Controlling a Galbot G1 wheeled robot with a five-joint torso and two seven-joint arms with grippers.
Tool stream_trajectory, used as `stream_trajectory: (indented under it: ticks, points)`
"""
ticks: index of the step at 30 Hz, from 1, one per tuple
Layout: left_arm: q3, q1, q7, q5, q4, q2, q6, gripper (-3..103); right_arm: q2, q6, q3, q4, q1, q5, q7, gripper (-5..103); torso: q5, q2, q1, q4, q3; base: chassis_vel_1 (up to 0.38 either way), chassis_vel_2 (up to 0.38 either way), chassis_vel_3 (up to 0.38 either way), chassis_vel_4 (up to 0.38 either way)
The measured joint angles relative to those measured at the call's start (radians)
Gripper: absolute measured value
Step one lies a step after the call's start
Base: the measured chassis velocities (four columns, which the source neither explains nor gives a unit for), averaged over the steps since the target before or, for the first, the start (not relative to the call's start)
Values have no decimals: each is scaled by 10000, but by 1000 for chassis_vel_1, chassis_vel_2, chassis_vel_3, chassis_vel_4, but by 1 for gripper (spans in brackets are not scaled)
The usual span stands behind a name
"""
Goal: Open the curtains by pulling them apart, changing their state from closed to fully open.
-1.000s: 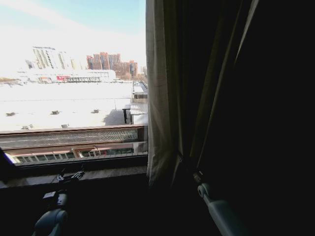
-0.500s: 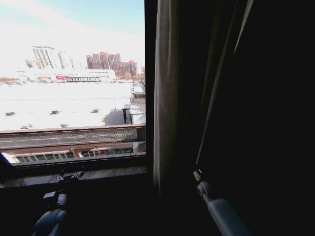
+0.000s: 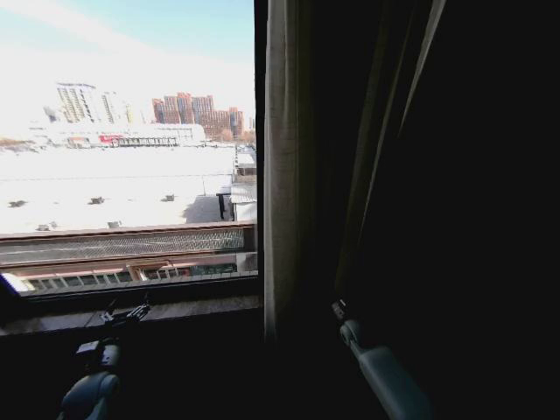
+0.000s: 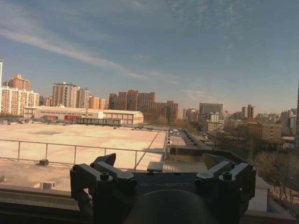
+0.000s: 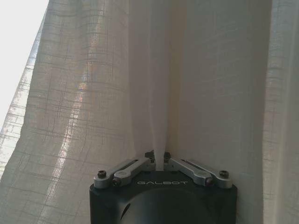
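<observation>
Item: curtains (image 3: 284, 175), sheer white pleated fabric. Location: the visible panel hangs gathered at the right edge of the bare glass, just beside more of the same cloth in shadow and the unlit room that takes up the right of the head view. The glass left of the panel is uncovered, with rooftops and towers showing through.

Item: right gripper (image 5: 159, 158). State: fingers pinched together on a fold of the curtain, the cloth rising straight from between the tips. Location: low at the panel's foot, near the right end of the visible windowsill (image 3: 175, 308), with its arm reaching up from below.

Item: left gripper (image 4: 163, 177). State: fingers spread, holding nothing. Location: low before the windowsill, toward its left part, facing out through bare glass.

Step in hand, judged: drawing the right panel to its stacked position at the window's right edge; the pull is still under way on this side.

Handling notes: keep the pinch firm on the fold, since thin sheer cloth can slip free. Pull sideways along the sill line, not downward, to spare the hanging hardware above. Avoid catching the shadowed cloth beside it in the fold. Let go only once the pleats sit bunched clear of the glass.
</observation>
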Motion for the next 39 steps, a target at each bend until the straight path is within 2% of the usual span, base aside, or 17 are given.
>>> stream_trajectory:
  ticks: [3,5,8,9,19,25,31,35,37,38,39]
  points:
    - [0,1,1,0,0,0,0,100,13,-95,220,-602,451,-224,465,0,0,0,0,0,0,0,0,0,0]
    - [0,0,1,0,0,0,0,100,-217,-504,864,-1052,621,-640,1233,0,-1,0,-1,-2,0,0,0,0,0]
    - [1,0,0,0,0,0,0,100,-344,-639,1162,-1140,615,-738,1500,0,0,0,-1,-3,0,0,0,0,0]
    - [1,0,1,0,0,0,0,100,-520,-808,1569,-1199,552,-886,1819,0,1,0,0,-3,0,0,0,0,0]
    - [1,0,1,0,1,0,0,100,-1328,-1349,2741,-897,-56,-1304,2655,0,2,0,-1,-4,0,0,0,0,0]
    - [2,0,1,0,0,0,0,100,-1442,-1631,2977,-691,-336,-1711,3125,0,1,0,-1,-3,0,0,0,0,0]
    - [1,0,1,0,0,0,0,100,-1237,-1567,2838,-397,-491,-1741,3194,0,0,0,-3,-2,-1,0,0,0,0]
    - [1,0,1,0,0,0,0,100,-1134,-1314,2542,-111,-668,-1477,2890,-3,-2,0,-3,0,0,0,0,0,0]
    - [1,0,1,0,0,0,0,100,-1114,-1054,2320,135,-839,-1150,2447,7,-3,1,-3,0,-1,0,0,0,0]
    - [1,0,1,0,0,0,0,100,-1111,-1036,2299,170,-860,-1121,2407,7,-3,0,-3,0,-1,0,0,0,0]
    - [1,0,1,0,0,0,0,100,-1076,-976,2039,637,-1079,-802,2141,17,-1,1,-3,-2,-1,0,0,0,0]
